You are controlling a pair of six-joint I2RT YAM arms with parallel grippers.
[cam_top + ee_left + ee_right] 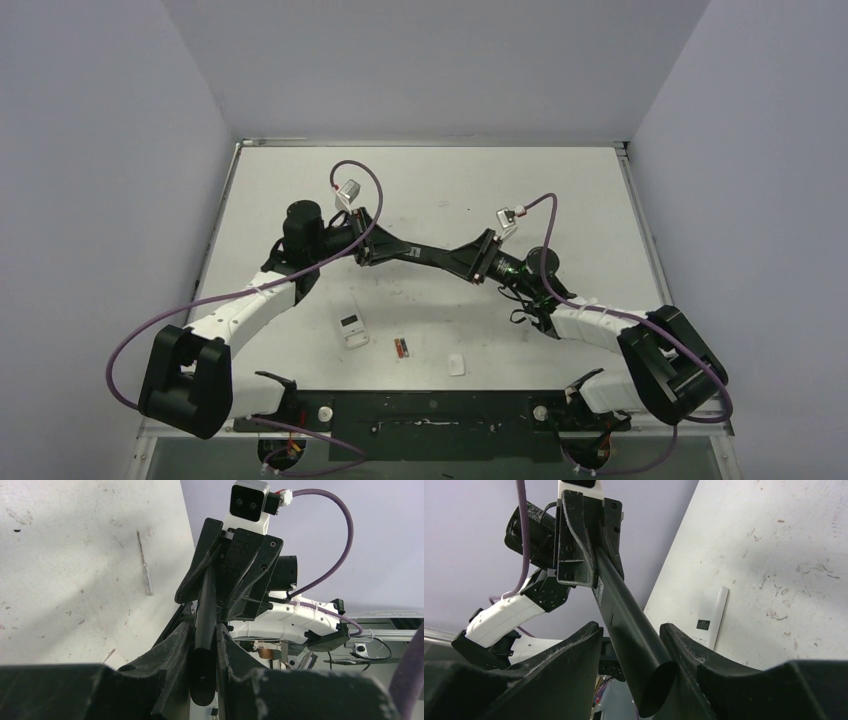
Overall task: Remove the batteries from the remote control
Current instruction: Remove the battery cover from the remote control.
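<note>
A long black remote control (425,255) hangs above the middle of the table, held between both arms. My left gripper (204,645) is shut on its left end, both pads pressed against the remote control (205,630). My right gripper (629,635) surrounds the other end of the remote control (631,630). One finger (684,650) touches it, while a gap shows on the other side. Small batteries (402,347), reddish-brown and dark, lie side by side on the table near the front.
A white remote (352,330) lies on the table left of the batteries, and it also shows in the right wrist view as a white remote (711,617). A small white rounded piece (456,365) rests near the front edge. Grey walls close in the table.
</note>
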